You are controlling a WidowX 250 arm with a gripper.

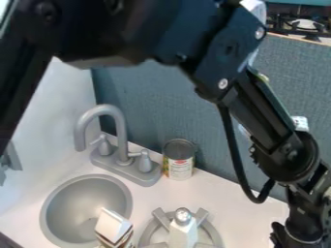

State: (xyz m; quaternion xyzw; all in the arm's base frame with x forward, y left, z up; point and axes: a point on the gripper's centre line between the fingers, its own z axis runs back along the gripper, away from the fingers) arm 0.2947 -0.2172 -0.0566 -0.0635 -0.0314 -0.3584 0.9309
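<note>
From five o'clock, we should ease our gripper point(294, 236) gently around the bottle point(184, 233) at six; whether the fingers are parted, we cannot tell.

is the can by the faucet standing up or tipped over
Upright: the can stands on its base on the counter, its round end facing up and its label wrapping the side below.

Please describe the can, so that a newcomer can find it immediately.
Find the grey faucet behind the round basin. Right of it in the picture, by the blue-grey wall, stands the can. Its round body and label distinguish it from the white-topped carton and silver-capped container.
</note>
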